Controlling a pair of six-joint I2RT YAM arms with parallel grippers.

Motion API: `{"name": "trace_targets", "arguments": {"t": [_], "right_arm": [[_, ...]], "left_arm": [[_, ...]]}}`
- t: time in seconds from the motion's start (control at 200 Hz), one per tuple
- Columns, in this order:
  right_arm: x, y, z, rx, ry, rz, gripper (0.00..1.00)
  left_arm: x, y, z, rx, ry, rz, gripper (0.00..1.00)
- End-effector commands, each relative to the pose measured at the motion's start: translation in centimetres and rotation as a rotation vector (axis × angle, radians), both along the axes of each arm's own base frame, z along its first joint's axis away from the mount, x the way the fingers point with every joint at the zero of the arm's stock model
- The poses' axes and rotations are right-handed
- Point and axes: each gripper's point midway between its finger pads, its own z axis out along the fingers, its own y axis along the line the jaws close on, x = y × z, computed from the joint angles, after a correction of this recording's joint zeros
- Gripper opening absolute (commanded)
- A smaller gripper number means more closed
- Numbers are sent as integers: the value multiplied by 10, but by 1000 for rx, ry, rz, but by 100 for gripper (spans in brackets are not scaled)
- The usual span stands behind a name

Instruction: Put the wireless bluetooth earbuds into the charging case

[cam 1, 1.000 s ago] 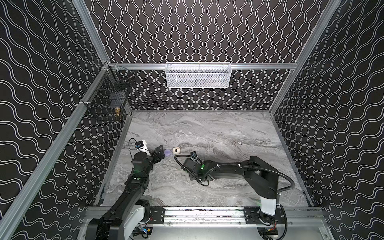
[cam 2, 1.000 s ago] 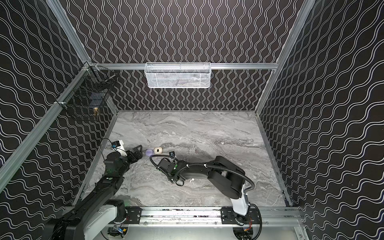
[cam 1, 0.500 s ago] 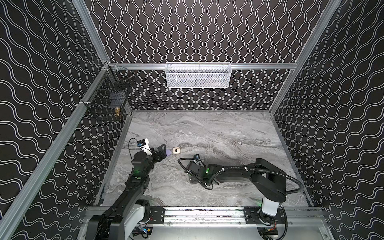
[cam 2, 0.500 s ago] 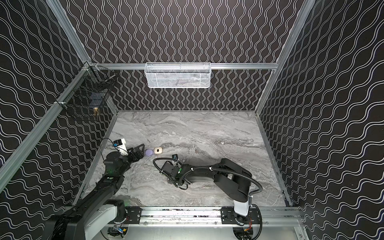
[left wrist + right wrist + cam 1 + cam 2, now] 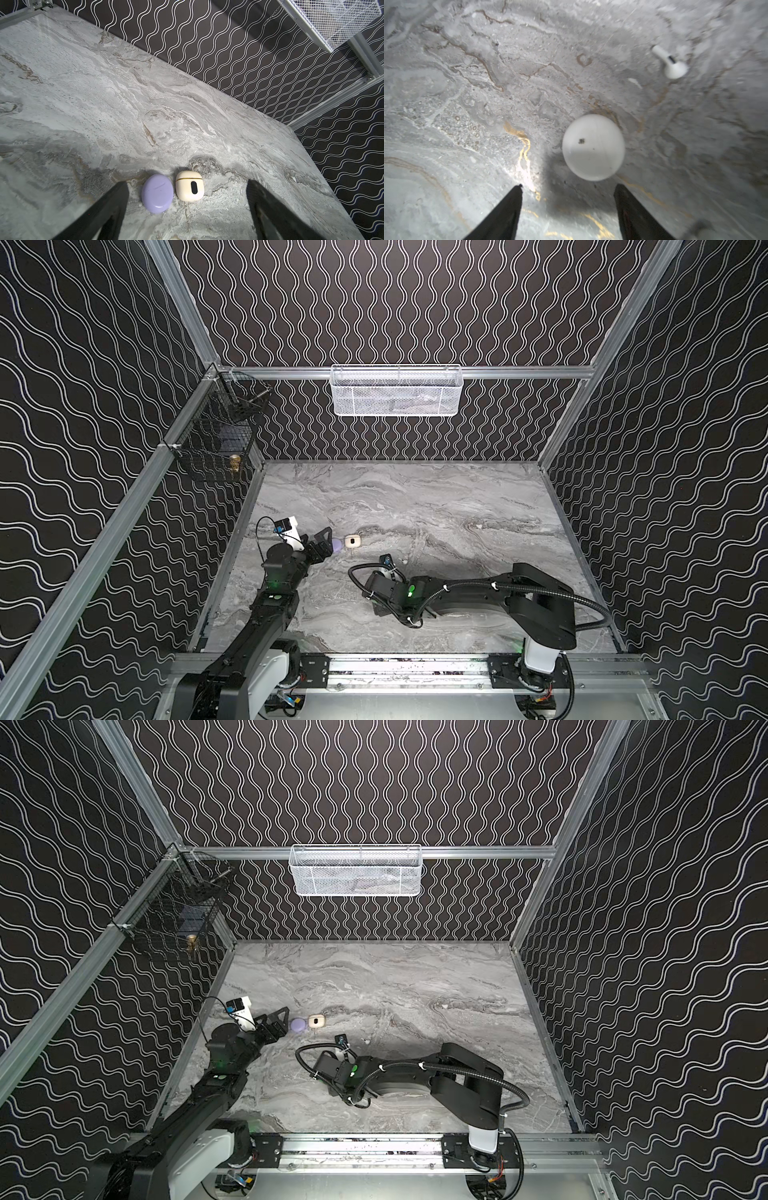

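Earbud (image 5: 671,64) near case (image 5: 593,147), on table (image 5: 488,83)

Left pincer (image 5: 186,184) agape, right pincer (image 5: 568,186) — likewise

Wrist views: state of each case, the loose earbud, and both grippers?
lavender case: closed, flat on the table, not gripped.
cream case: closed, lying right beside the lavender case.
white case: looks closed, on the table just ahead of the right gripper's fingertips.
white earbud: loose on the table, outside any case.
left gripper: open, empty.
right gripper: open, empty.
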Motion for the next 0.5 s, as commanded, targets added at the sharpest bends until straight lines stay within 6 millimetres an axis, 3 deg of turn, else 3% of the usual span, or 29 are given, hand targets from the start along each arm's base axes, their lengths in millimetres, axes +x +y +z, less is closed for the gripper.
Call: {"name": "trace_targets", "arguments": {"t": [0.0,0.18,0.27,0.495], "right_arm": [[9,-16,11,-54,-72,-4,81],[12,-4,13,-113,-114,176,88],[9,6,4,-120,-85,290,87],[23,0,-6,-123,-33,335,81]], "left_arm": [[0,-1,6,16,-32,-11,92],[1,-2,6,12,-31,-20,90],[1,-3,6,13,-32,-20,90],[1,-3,8,15,-40,-23,89]]}}
